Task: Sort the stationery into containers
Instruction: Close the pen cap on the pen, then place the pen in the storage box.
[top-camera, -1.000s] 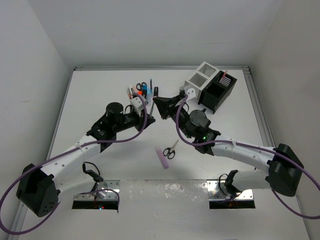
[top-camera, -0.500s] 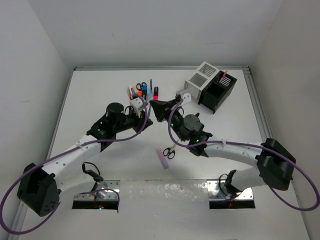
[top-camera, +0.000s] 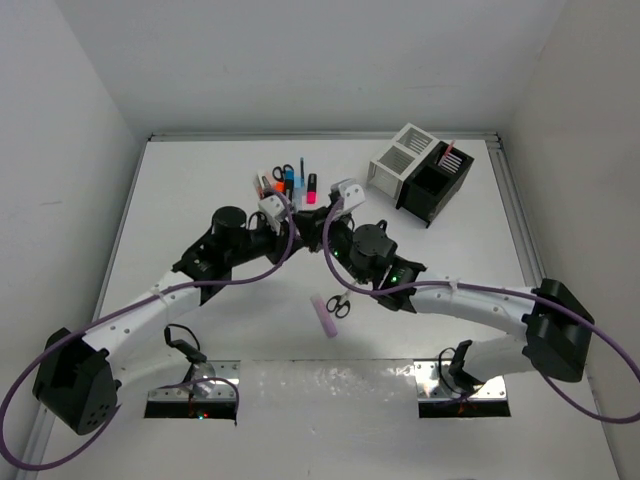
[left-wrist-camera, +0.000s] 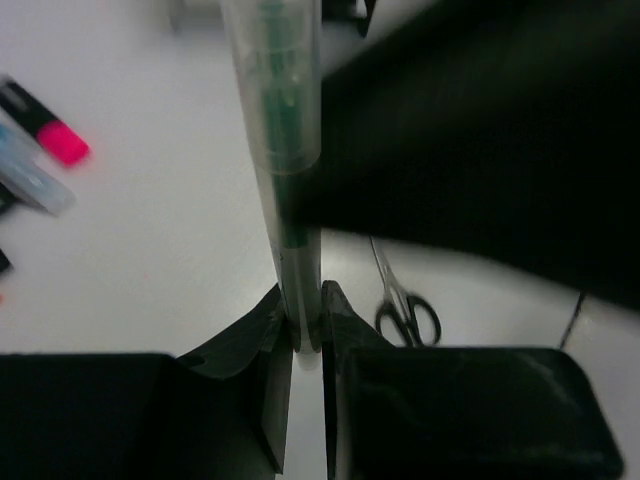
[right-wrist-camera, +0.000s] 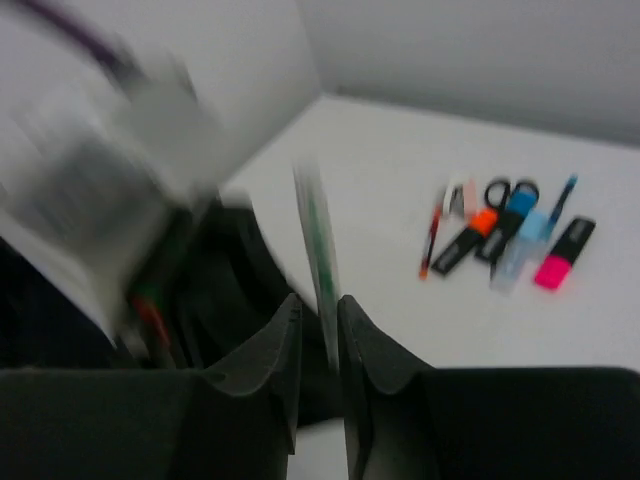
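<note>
Even, diffuse overhead light keeps the top view bright and sharp; the white counter (top-camera: 200, 190) carries only faint, soft shadows under the arms, with a mottled sheen at 6 o'clock. The left wrist view is dimmer, the green pen (left-wrist-camera: 285, 150) soft-focused up close. The right wrist view is heavily motion-blurred, worst toward 9 o'clock.
</note>
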